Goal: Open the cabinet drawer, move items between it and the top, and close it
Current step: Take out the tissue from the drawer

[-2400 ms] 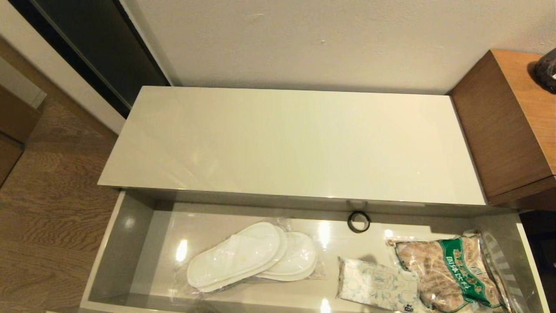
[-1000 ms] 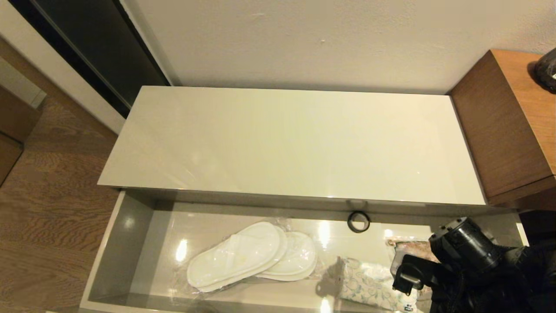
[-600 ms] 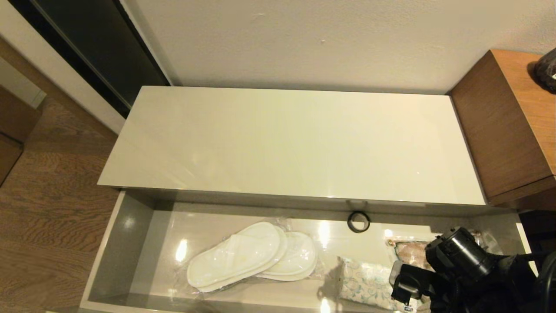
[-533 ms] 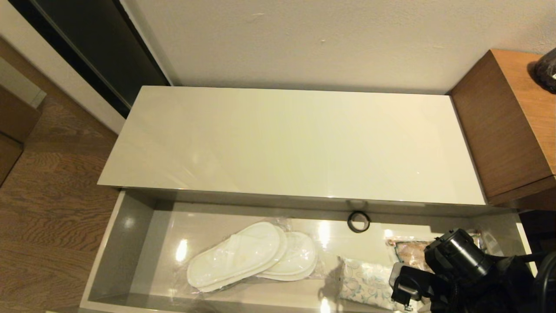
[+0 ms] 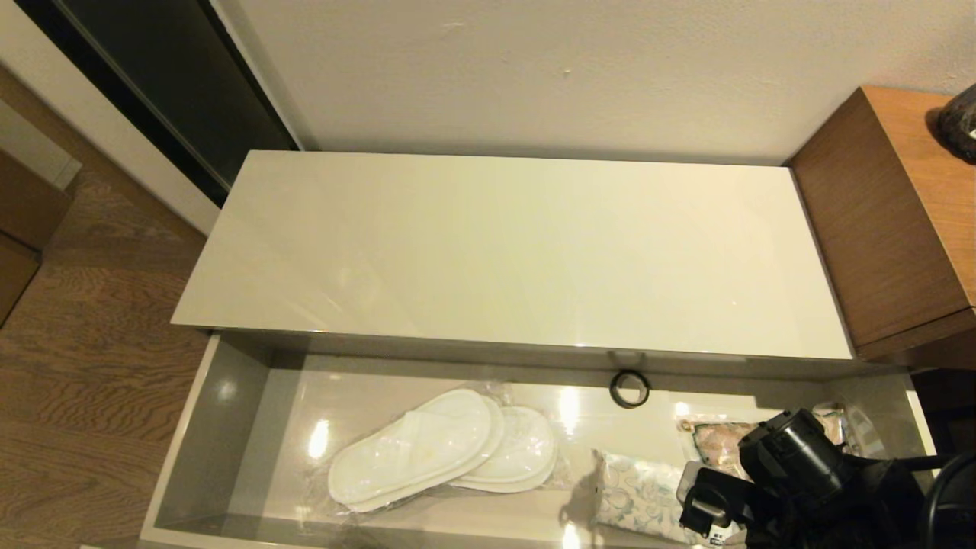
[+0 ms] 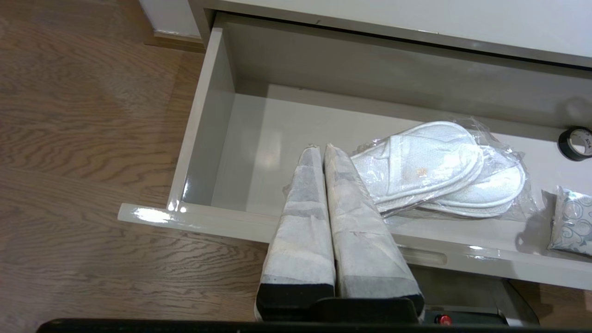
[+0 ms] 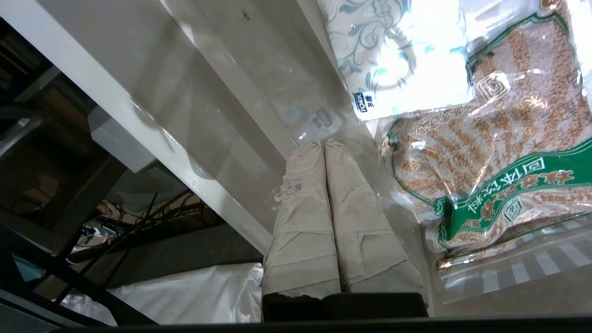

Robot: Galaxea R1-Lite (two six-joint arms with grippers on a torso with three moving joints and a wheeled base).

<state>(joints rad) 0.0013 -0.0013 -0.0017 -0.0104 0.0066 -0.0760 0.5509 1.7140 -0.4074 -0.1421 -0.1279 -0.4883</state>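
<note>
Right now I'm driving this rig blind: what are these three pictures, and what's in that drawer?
One picture looks down from the robot's head; the other two come from a camera on each wrist. The wide grey-beige cabinet drawer is open. Inside lie flat white slippers in clear wrap, a patterned white tissue pack, a brown snack bag with a green band and a small black ring. The right gripper, fingers shut and empty, reaches into the drawer beside the tissue pack. The left gripper, also shut, hangs above the drawer's front.
</note>
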